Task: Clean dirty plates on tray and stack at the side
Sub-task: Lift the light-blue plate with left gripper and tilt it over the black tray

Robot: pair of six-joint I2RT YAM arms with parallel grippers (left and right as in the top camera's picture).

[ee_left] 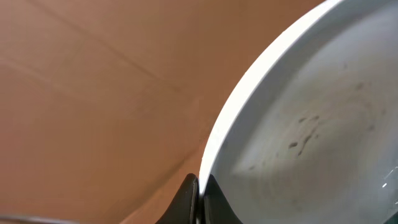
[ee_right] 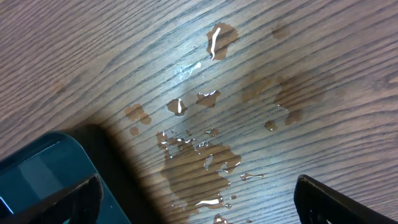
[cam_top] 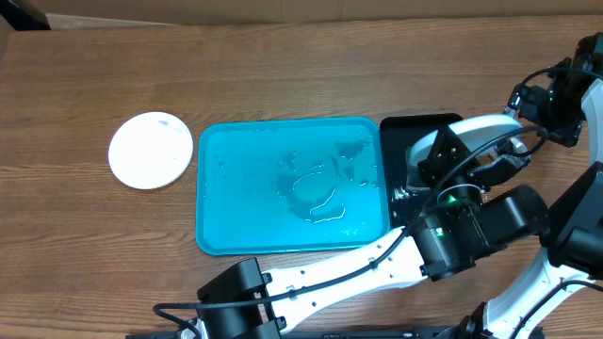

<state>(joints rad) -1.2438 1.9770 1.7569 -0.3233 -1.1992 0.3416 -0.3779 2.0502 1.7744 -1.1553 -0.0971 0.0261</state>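
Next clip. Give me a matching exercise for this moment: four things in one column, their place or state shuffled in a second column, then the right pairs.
Things:
1. lone white plate
2. turquoise tray
3. left claw
4. right claw

Places or states:
A. open, above spilled liquid on the table
B. shut on the rim of a second white plate
C. wet, with no plates on it
D. flat on bare wood beside the tray

Pairs: 1-D, 2-C, 3-B, 4-A
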